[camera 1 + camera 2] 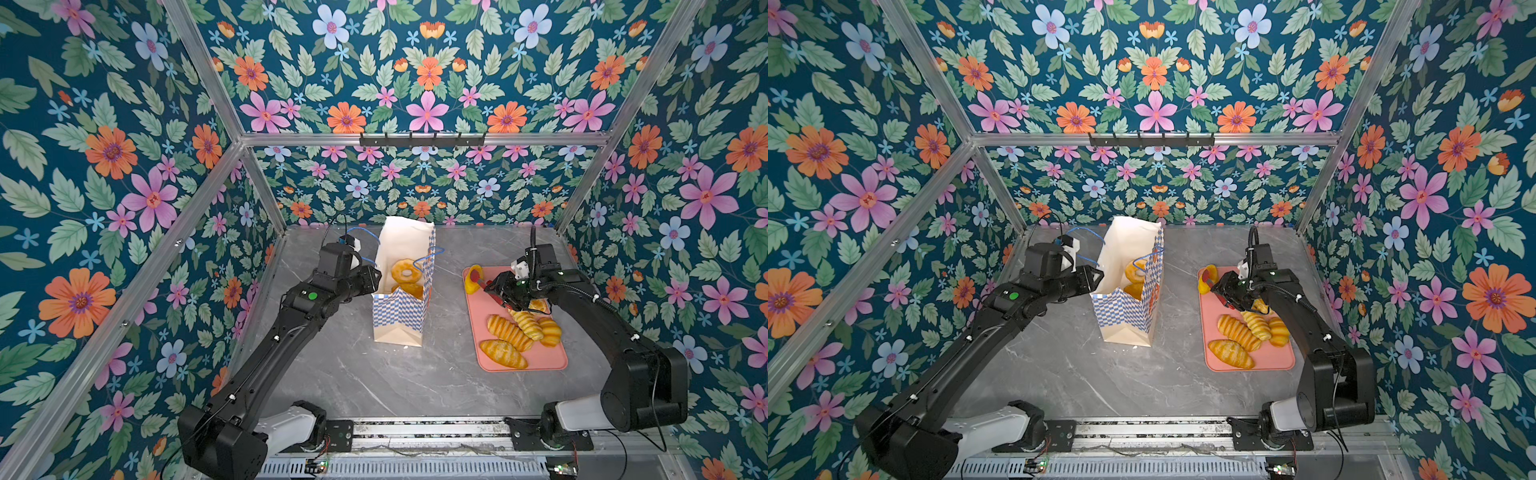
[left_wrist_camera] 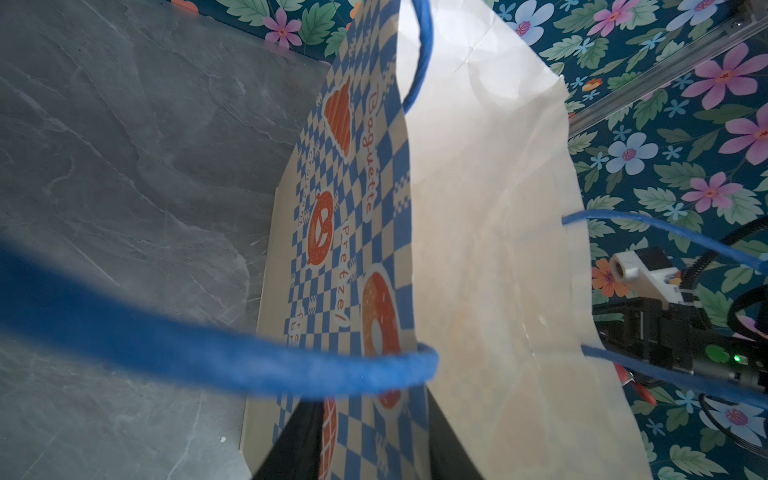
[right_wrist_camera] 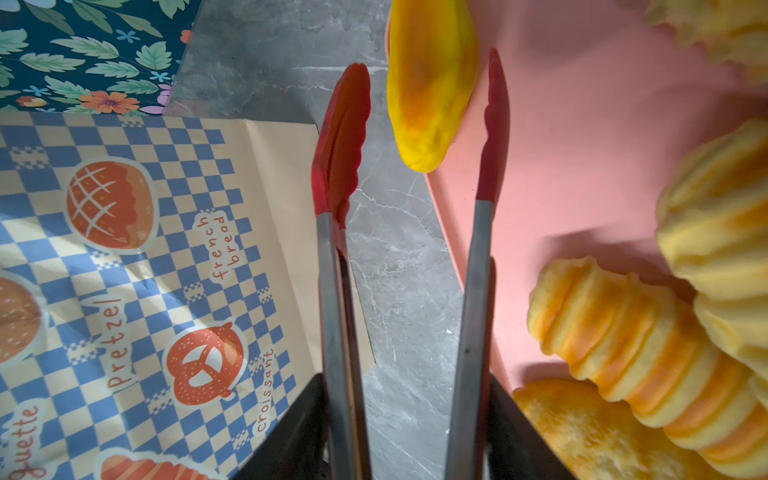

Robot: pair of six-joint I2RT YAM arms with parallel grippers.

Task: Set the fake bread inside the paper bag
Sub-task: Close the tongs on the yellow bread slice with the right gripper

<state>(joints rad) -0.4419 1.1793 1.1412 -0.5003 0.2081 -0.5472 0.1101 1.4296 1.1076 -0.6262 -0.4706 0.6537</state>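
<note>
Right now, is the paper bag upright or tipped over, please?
Upright: the paper bag stands on its base, mouth open upward, doughnut visible inside.

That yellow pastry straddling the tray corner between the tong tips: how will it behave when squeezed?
The yellow pastry looks glossy and tapered, so it may slip out of the tongs as they close. It lies across the pink tray rim, partly over the table, so a sideways nudge could probably slide it off.
</note>
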